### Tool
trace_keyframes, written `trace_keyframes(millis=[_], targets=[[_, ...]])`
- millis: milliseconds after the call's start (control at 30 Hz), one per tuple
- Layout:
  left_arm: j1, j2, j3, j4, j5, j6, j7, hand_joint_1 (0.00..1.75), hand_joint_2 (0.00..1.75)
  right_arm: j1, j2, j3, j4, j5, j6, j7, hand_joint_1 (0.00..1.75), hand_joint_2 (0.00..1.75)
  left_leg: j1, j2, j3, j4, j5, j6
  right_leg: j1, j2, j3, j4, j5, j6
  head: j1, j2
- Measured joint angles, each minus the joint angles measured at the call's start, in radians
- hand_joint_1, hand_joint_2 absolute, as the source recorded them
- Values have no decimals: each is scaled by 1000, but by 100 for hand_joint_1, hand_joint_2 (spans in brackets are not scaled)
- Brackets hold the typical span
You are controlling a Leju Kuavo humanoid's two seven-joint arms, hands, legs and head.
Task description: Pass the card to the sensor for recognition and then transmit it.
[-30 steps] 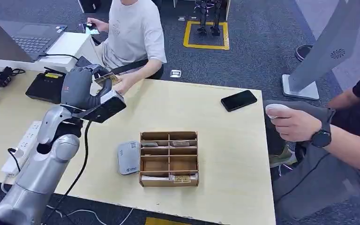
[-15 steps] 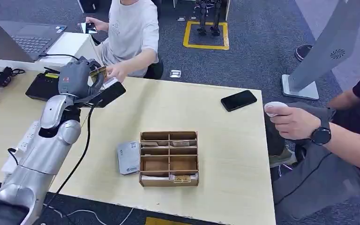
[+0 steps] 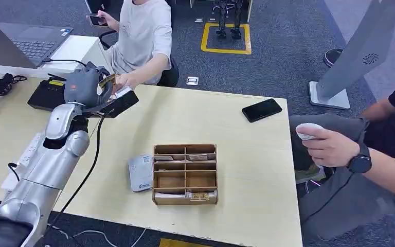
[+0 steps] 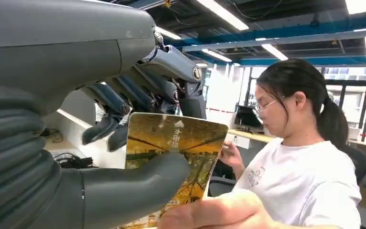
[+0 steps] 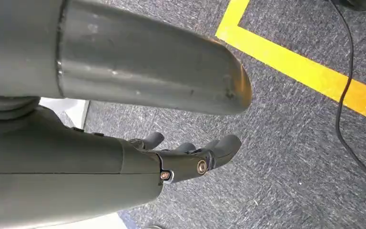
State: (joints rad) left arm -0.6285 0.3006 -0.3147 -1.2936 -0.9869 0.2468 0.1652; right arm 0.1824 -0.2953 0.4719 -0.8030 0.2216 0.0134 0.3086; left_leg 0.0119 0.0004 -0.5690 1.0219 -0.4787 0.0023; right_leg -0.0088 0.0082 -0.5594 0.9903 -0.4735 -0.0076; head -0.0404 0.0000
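Note:
My left hand (image 3: 85,85) is raised over the table's far left edge, and its thumb (image 4: 138,183) pins a yellow card (image 3: 108,81) against the fingers. The card (image 4: 171,148) has a golden picture and white print. A seated person in a white shirt (image 3: 144,31) reaches across; their hand (image 3: 124,81) touches the card's outer edge, with fingers (image 4: 214,214) on its corner. The grey-white card sensor (image 3: 141,173) lies flat on the table beside a wooden box. My right hand (image 5: 190,160) hangs over grey carpet, fingers loosely extended, holding nothing.
A wooden compartment box (image 3: 185,174) with cards stands mid-table. A black phone (image 3: 262,110) lies at the far right. A black device (image 3: 49,95), cables and a power strip (image 3: 28,154) occupy the left. A second person (image 3: 339,149) sits at the right edge, holding a white object.
My left arm has stretched farther toward the seated person, carrying the card. Their hand has come onto the card. The person on the right lowered their hand slightly.

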Motion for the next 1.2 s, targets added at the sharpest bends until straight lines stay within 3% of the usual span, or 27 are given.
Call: trace_keyframes(millis=[133,267,600,700,767,900,1067,1200], targets=[[1,7,0,1,-7,13,-4,0,175,0,0,0,0,2,0,0,0,0,0,0,-1,0,0,0,0,0,0,0,0,0,0,0],[25,30,7,-3,12,75,-32,0,175,5,0,-3,-1,2,0,1,0,0,0,0,-1,0,0,0,0,0,0,0,0,0,0,0],[165,89,113,-75,103,152,-69,0,175,30,0,-19,-21,-9,-7,20,0,0,0,1,-1,0,0,0,0,1,0,1,0,0,0,0],[271,115,210,-141,163,258,-106,0,175,50,0,-28,-31,-25,-18,34,0,0,0,4,0,-1,-1,0,0,5,-1,1,0,0,0,0],[367,116,321,-213,252,299,-146,0,175,77,0,-36,-50,-35,-29,42,0,0,0,5,0,-1,-3,-1,0,6,-1,1,-2,0,0,0],[475,113,463,-298,287,293,-185,0,175,108,0,-49,-78,-37,-38,51,0,0,1,1,-2,-1,-3,-1,0,2,-2,0,-3,2,0,0],[516,100,539,-348,275,282,-188,0,175,113,0,-54,-100,-40,-41,53,0,0,1,1,-2,-1,-3,-1,0,2,-1,0,-3,2,0,0],[583,85,609,-391,368,350,-186,0,175,120,0,-57,-108,-48,-44,60,0,0,0,3,-1,-1,-3,-1,0,3,1,1,-2,1,0,0]])
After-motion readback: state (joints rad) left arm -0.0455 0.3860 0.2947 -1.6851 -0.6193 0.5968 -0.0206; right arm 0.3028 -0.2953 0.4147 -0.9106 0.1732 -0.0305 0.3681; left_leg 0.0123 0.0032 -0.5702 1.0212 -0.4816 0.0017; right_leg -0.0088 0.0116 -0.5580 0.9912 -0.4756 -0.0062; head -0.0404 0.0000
